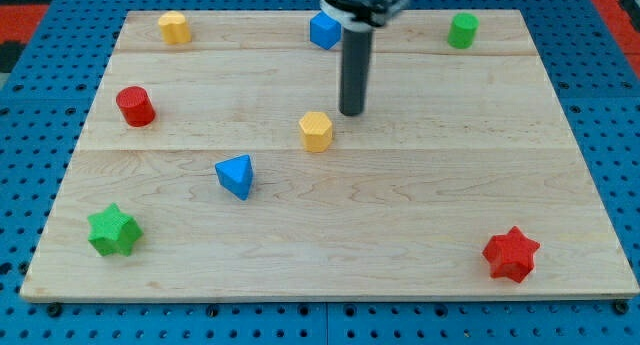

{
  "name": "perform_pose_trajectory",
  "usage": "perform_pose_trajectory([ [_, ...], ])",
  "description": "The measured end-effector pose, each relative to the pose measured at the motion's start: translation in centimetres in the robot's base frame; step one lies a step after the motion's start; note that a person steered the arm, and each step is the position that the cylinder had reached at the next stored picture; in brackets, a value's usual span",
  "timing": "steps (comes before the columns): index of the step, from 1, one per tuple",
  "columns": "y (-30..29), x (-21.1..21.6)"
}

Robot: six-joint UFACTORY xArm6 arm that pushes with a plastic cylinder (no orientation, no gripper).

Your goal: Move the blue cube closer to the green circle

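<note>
1. Nearest to the camera, at the view's bottom, lie two star blocks: the red star (pixel 511 253) near the bottom right corner of the wooden board (pixel 420 215), and the green star (pixel 112 231) near the bottom left corner.
2. Hidden parts: the blue cube (pixel 324 30), which is the task's block, is partly covered by the arm's dark housing (pixel 365 2) at the view's top, so I see all but its upper right edge. The housing itself is cut off by the top edge of the view, and I cannot see more of the arm above it.
3. From the housing the dark rod (pixel 354 70) comes straight down, upright. My tip (pixel 352 113) rests on the board, below the blue cube and well apart from it, and just to the upper right of the yellow hexagon block (pixel 316 131) without touching it.
4. The rod has nothing to open or close; it holds nothing and touches no block at this moment.
5. The green circle (pixel 462 30), a short cylinder, stands near the top right corner, on about the same row as the blue cube, well apart from it to the view's right.
6. Other blocks: a yellow block (pixel 174 27) at the top left, whose shape is hard to make out; a red cylinder (pixel 135 106) at the left side; a blue triangle (pixel 236 175) left of centre, below and left of the yellow hexagon block.
7. Around the board I see a blue perforated surface (pixel 600 135).
</note>
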State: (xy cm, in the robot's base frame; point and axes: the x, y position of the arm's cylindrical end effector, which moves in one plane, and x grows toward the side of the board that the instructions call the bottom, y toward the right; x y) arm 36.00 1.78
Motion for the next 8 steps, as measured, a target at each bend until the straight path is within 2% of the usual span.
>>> perform_pose_trajectory([
  [1, -9.4, -3.2],
  [2, -13.3, -9.0],
  [3, -13.7, -13.6],
  [4, -8.0, -16.7],
  [5, -5.6, -14.4],
  [6, 3.8, -14.4],
  [7, 5.8, -13.9],
  [8, 10.3, -13.0],
])
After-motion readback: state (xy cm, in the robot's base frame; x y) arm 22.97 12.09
